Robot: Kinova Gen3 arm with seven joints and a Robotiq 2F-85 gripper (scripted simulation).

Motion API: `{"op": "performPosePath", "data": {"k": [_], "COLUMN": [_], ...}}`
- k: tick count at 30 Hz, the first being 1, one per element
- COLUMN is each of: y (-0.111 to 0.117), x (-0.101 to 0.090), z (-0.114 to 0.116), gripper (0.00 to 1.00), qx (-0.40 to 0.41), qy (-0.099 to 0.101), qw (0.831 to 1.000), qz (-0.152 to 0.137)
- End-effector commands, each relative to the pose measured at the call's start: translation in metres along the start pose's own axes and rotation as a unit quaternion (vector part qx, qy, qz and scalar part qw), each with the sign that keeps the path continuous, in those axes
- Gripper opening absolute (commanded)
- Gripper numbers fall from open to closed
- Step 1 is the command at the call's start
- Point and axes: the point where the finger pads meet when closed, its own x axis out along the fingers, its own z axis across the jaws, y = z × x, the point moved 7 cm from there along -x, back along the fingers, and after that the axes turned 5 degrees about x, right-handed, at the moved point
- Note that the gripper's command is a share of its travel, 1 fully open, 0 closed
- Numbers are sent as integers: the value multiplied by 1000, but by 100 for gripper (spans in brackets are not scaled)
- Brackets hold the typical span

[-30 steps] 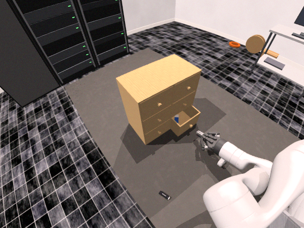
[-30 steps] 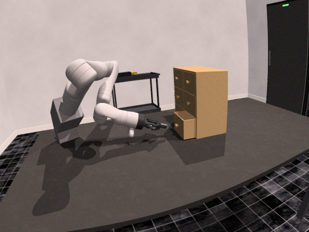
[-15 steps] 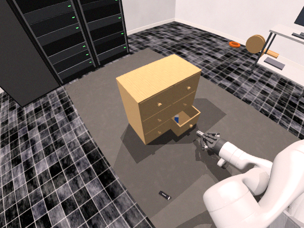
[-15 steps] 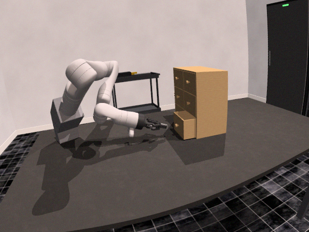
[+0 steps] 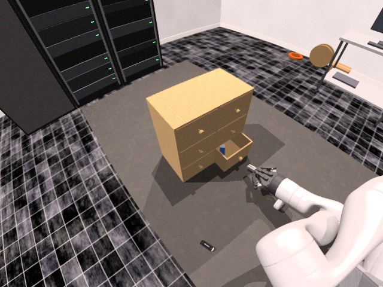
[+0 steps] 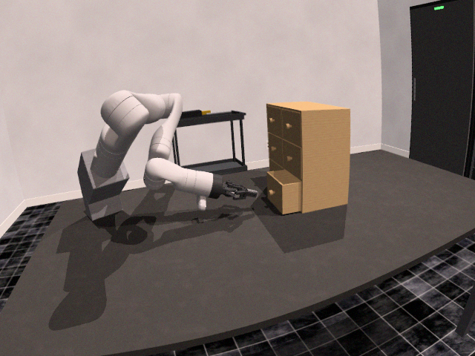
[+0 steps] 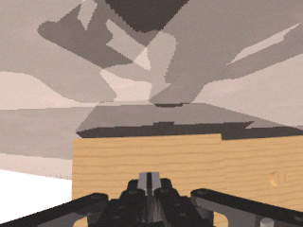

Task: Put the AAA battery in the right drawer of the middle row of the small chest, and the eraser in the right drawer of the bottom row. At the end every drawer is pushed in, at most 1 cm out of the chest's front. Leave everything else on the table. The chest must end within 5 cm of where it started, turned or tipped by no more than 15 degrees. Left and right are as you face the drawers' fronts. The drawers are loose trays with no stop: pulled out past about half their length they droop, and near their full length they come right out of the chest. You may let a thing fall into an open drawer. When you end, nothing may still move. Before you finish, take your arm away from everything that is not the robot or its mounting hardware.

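Note:
The small wooden chest (image 5: 196, 118) stands mid-table, with its drawers in three rows of two. Its bottom right drawer (image 5: 234, 150) is pulled out partway and holds a blue and white eraser (image 5: 222, 149). The other drawers look pushed in. My gripper (image 5: 251, 168) is shut and empty. It hovers low over the table, pointing at the open drawer's front (image 6: 277, 193), a short way from it. In the wrist view the drawer front (image 7: 184, 170) fills the lower part of the frame ahead of the shut fingers (image 7: 150, 183). A small dark AAA battery (image 5: 207, 246) lies on the table near its front edge.
Tall black server racks (image 5: 93, 40) stand behind the table. A black cart (image 6: 212, 142) stands behind the arm. A desk (image 5: 361, 46) is at the far right of the room.

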Motion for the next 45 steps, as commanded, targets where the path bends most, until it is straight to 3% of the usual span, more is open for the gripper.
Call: {"op": "performPosePath", "data": {"k": [1, 29, 45], "y": [0, -8, -16], "x": [1, 25, 49], "z": [0, 2, 2], "gripper": [0, 0, 0], "qx": [2, 3, 4], "qy": [-1, -3, -3], "qw": [1000, 1000, 1000], "qz": [1, 0, 1]}}
